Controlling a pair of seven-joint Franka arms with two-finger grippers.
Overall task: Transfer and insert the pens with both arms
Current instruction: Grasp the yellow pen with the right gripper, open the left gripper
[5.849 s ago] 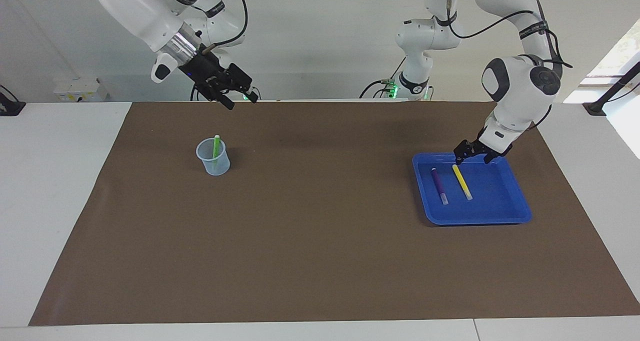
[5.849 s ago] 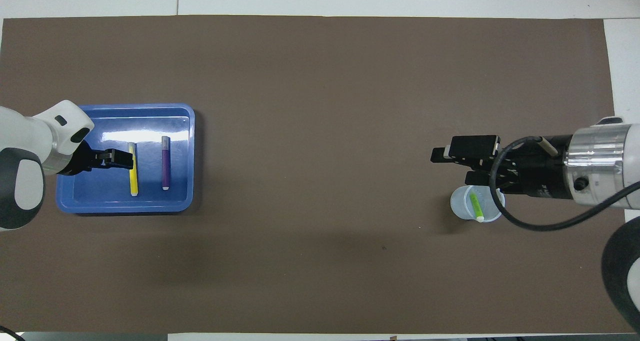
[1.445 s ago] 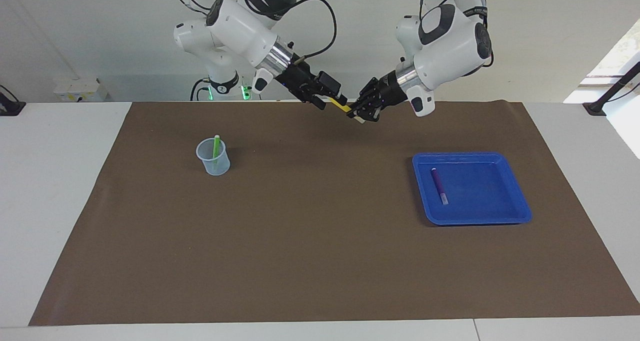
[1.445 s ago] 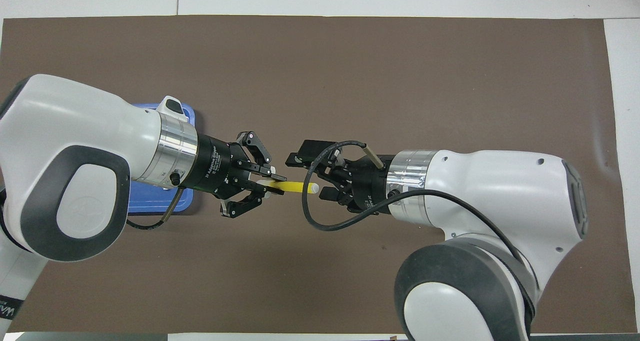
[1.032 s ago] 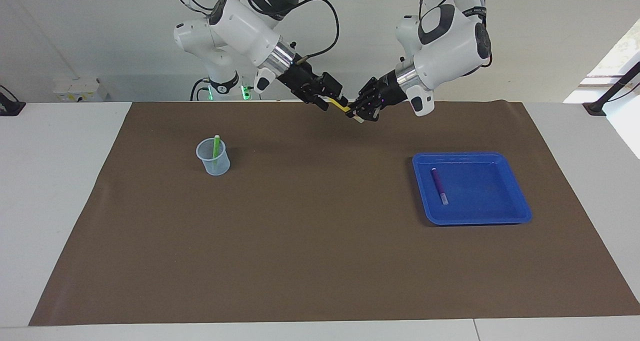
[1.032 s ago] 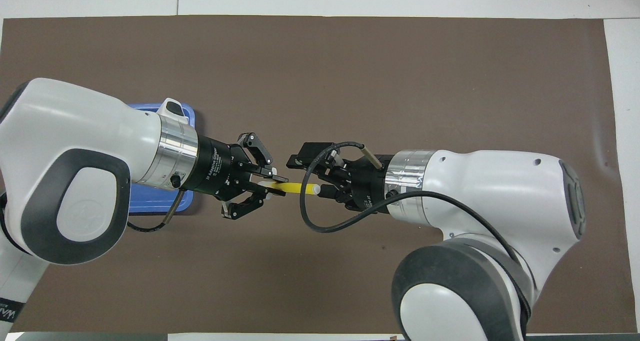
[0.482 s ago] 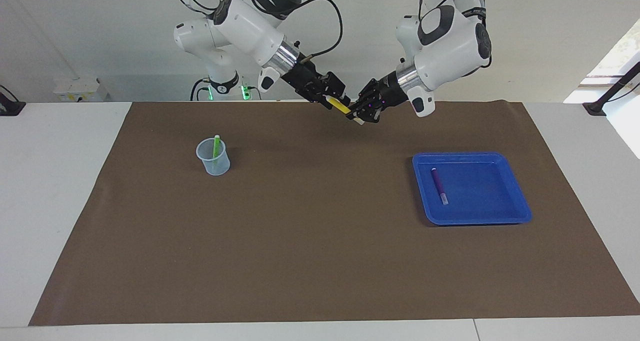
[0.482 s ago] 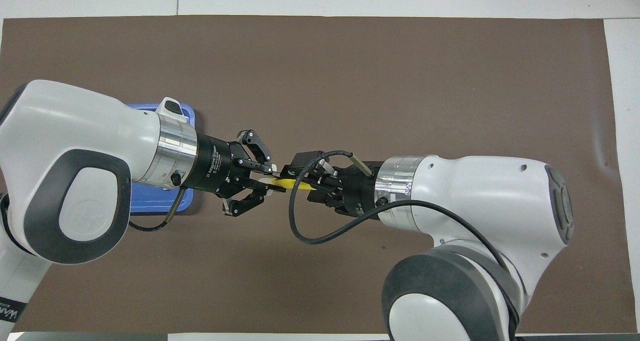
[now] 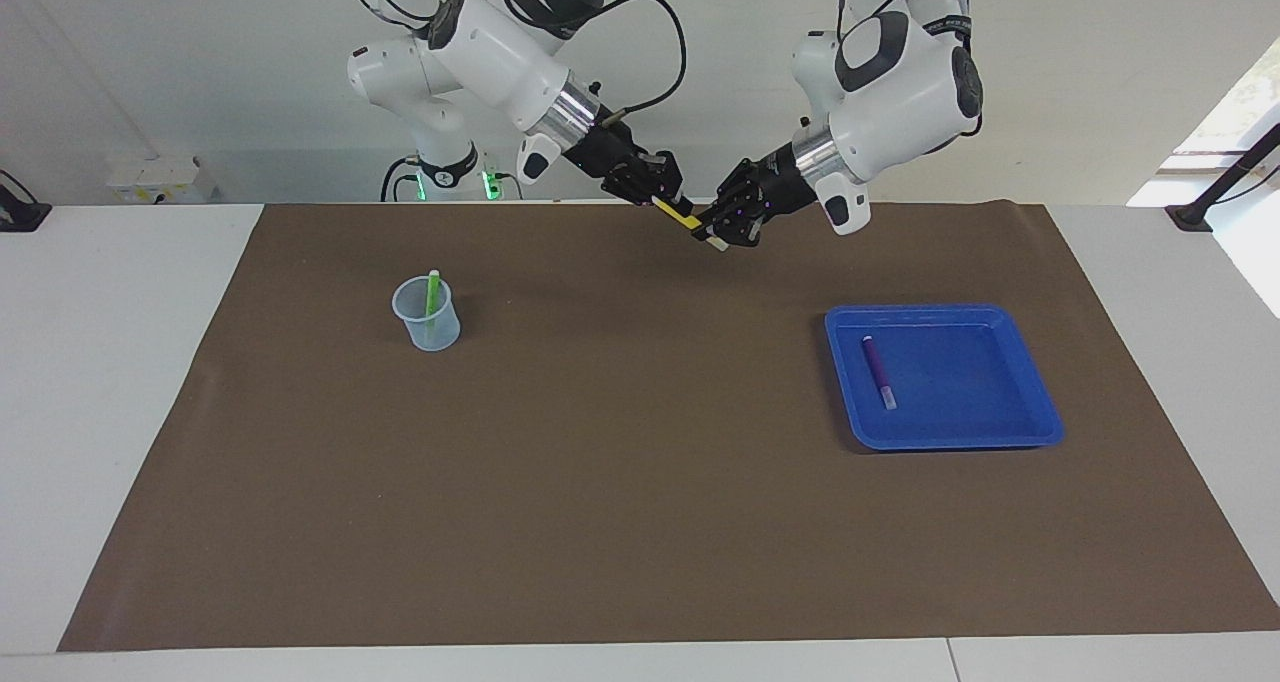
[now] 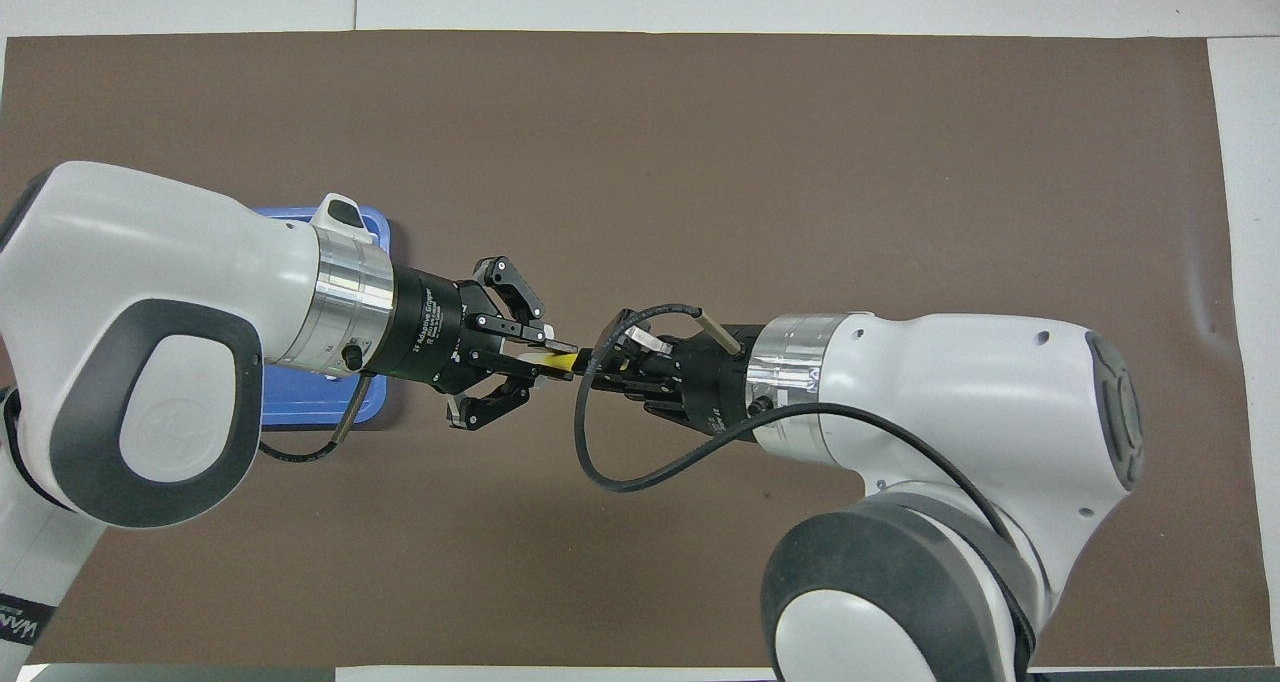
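Right tool (image 9: 668, 202), lately wide, now clamped on slim yellow pen (image 9: 688, 219) with left tool (image 9: 716, 232) gripping its pale cap end, both above brown desk (image 9: 640, 482) mat.

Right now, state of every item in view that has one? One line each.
Yellow pen: in the air, gripped at both ends.
Left pincer: shut on the yellow pen.
Right pincer: shut on the yellow pen.
Green pen: standing in the cup.
Purple pen: lying flat in the blue tray.
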